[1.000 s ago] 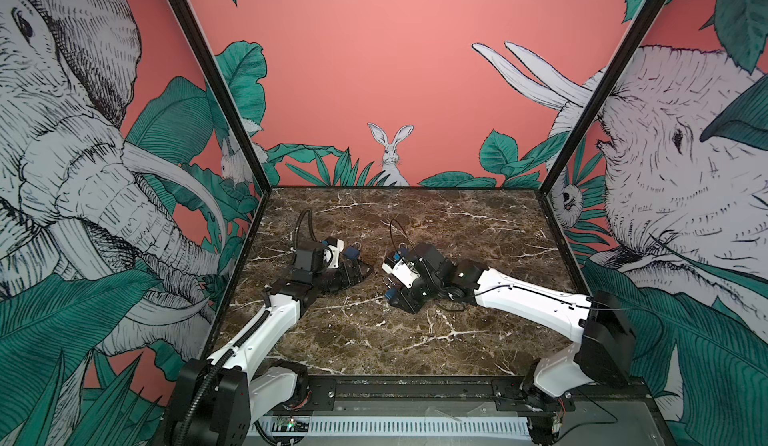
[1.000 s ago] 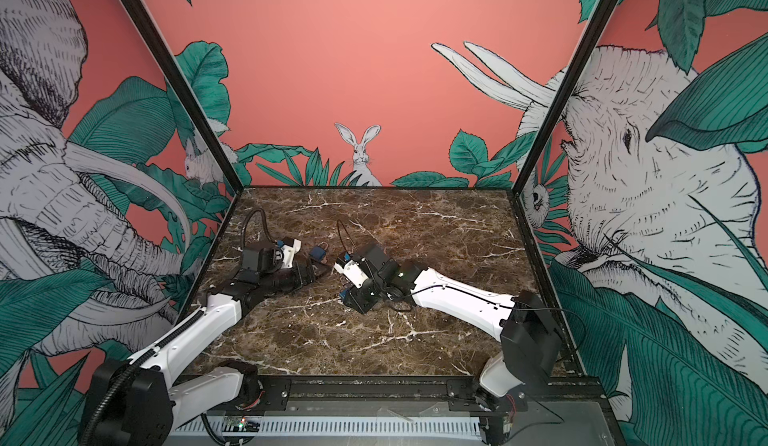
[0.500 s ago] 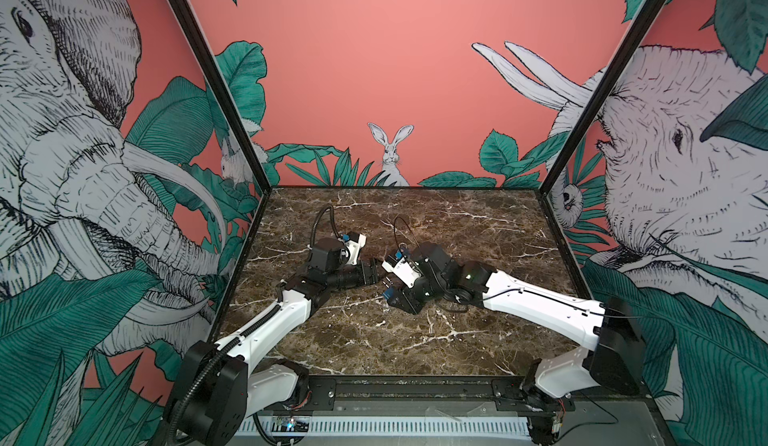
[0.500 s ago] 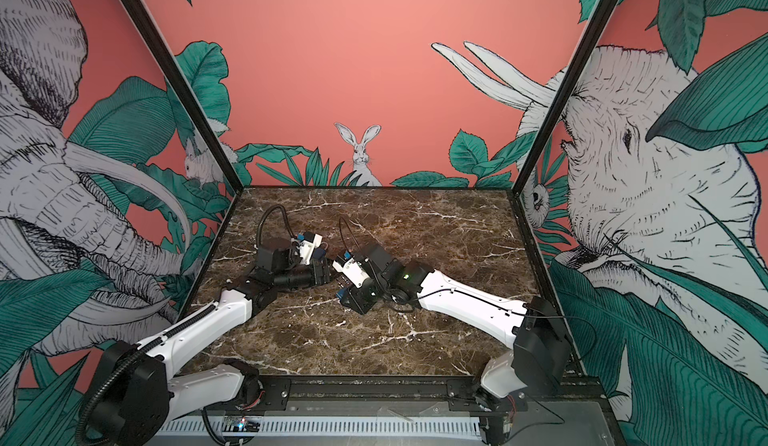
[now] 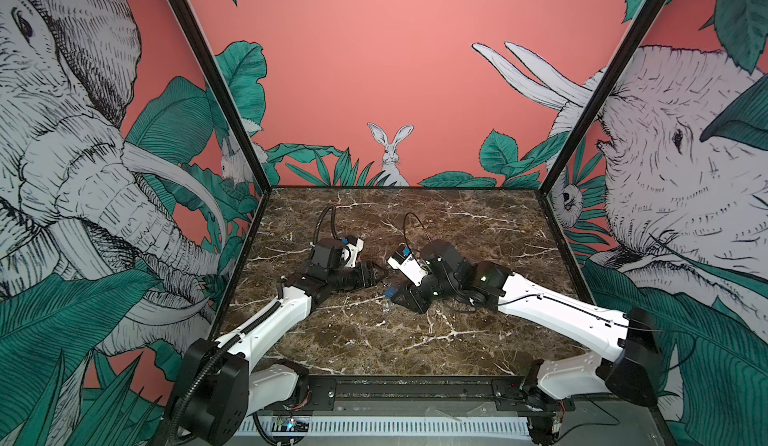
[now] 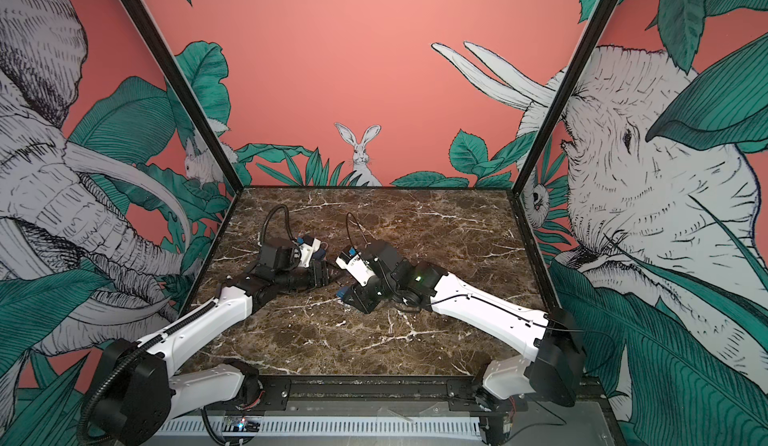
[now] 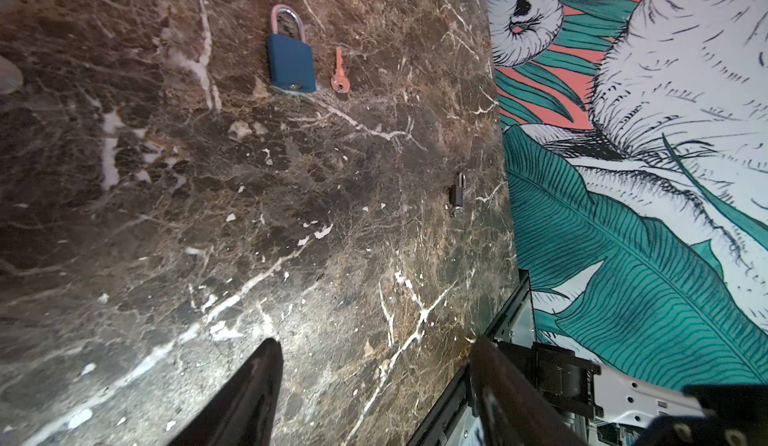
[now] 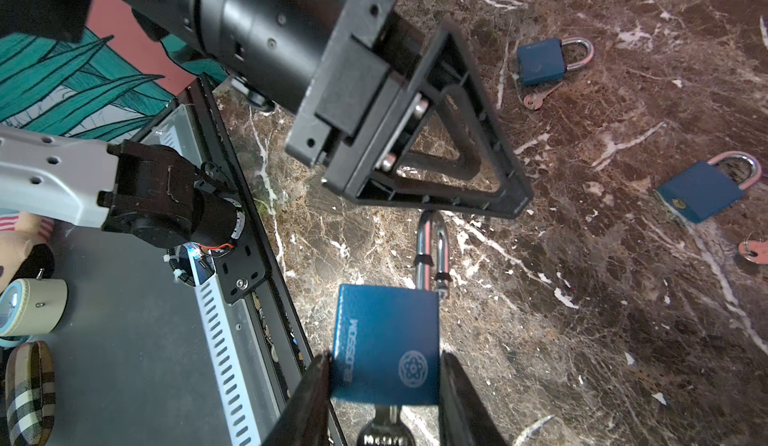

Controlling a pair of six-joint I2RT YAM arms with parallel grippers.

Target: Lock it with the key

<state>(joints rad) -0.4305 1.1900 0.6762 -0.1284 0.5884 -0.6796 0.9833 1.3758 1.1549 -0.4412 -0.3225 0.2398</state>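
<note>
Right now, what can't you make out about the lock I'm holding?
- Key: bow cut off by the right wrist view's edge; blade hidden inside the held padlock.
- Shackle: latched or not cannot be told in the right wrist view.
- Both top views: the right end effector hides nearly all of it.

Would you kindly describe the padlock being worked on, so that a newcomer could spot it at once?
On the dark marble table, find the right tool near the middle: it grips a blue padlock. Two other blue padlocks lie loose with keys beside them; only this one has a key in its keyhole.
</note>
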